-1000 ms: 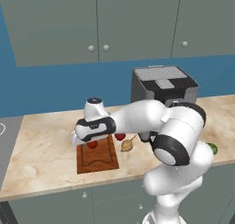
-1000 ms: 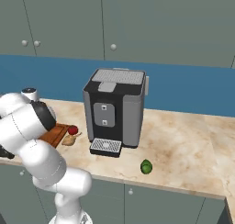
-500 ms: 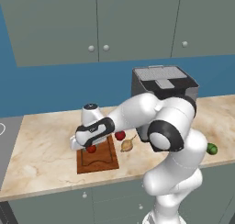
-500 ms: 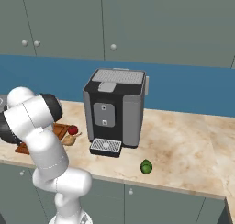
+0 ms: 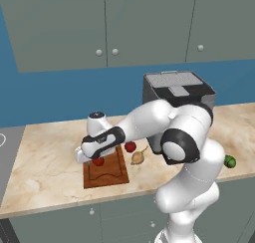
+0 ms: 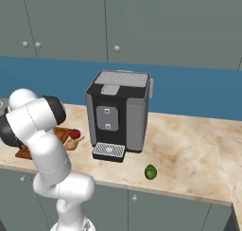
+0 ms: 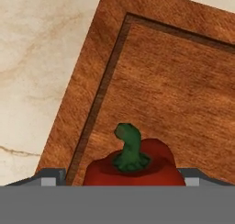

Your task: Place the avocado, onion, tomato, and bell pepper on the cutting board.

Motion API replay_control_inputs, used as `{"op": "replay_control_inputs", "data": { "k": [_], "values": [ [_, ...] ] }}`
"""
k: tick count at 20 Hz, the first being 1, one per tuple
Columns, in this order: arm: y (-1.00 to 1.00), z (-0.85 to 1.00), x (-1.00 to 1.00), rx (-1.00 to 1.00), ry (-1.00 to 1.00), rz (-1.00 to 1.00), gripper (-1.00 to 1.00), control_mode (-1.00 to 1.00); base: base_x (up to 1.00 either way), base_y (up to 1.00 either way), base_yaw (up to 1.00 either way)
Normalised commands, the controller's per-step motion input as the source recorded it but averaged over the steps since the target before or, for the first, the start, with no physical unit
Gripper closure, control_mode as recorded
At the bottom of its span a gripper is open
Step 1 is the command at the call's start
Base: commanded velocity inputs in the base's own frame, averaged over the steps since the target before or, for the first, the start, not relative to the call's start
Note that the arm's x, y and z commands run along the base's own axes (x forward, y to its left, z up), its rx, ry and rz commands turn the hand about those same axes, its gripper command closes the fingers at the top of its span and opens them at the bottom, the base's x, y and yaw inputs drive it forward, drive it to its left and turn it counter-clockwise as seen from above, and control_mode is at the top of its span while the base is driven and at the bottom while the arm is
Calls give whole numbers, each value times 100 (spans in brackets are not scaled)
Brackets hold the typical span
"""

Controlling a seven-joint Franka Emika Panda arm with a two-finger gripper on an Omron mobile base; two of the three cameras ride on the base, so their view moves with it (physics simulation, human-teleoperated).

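- Cutting board [image 5: 105, 173] sits at the left of the tabletop [image 5: 45, 160]; gripper [image 5: 89, 160] is low over its far-left part.
- Bell pepper [image 7: 133, 169], red with a green stem, rests on the board inside the groove; hand view shows the jaws apart, one fingertip either side of it and seemingly clear. Reads as the release step for the pepper; contact can't be fully ruled out.
- Just right of the board: red tomato [image 5: 130, 147], beside the board's far-right corner, apparently off it. Onion [image 5: 138, 158] lies on the tabletop right next to it, stalk up-right.
- Coffee machine [image 6: 118, 115] stands mid-tabletop.
- Avocado [image 6: 151, 172] sits far right, near the front edge, well apart from the board.
- Next move, my call: lift straight up so the pepper isn't nudged, then reach right for the tomato or onion. Avocado last; likely needs a long swing or a base move.
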Motion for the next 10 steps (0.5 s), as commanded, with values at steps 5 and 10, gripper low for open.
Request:
{"op": "replay_control_inputs", "data": {
  "k": [5, 10],
  "values": [
    [-7, 16, 0, 0, -1, -3, -100, -100, 0, 0, 0],
    [-7, 54, 0, 0, -4, -2, -100, -100, 0, 0, 0]
  ]
}}
